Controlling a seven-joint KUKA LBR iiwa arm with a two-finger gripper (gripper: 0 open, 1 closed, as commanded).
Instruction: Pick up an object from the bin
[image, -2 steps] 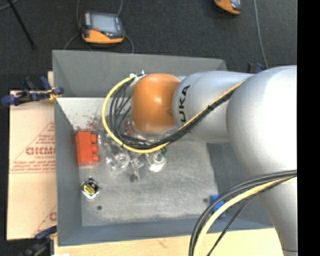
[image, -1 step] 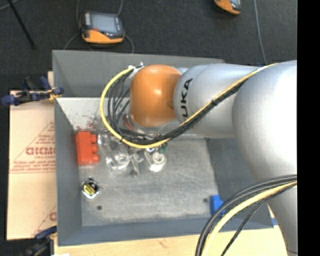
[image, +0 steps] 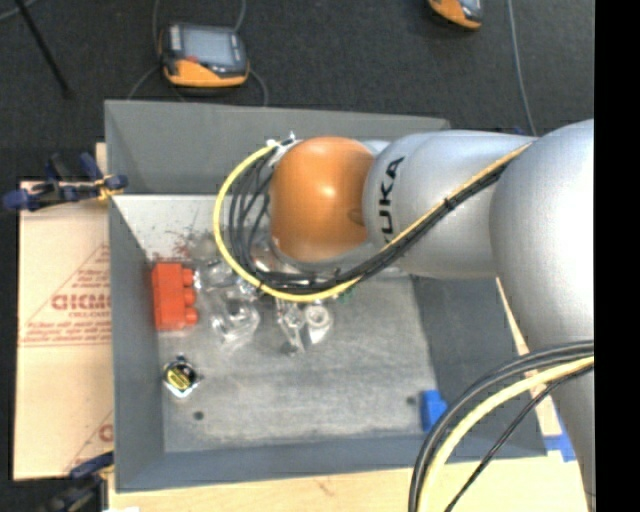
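1. The grey bin has bare floor on its near and right sides, the best open room for a lift.
2. The arm hangs over the middle with the gripper low; how wide it stands cannot be told.
3. The orange block lies against the left wall, a tight edge to approach.
4. The clear plastic pieces, just left of the gripper, look the likeliest pick; a centred, straight descent would suit.
5. The small yellow-and-black thing lies apart, near the left wall.
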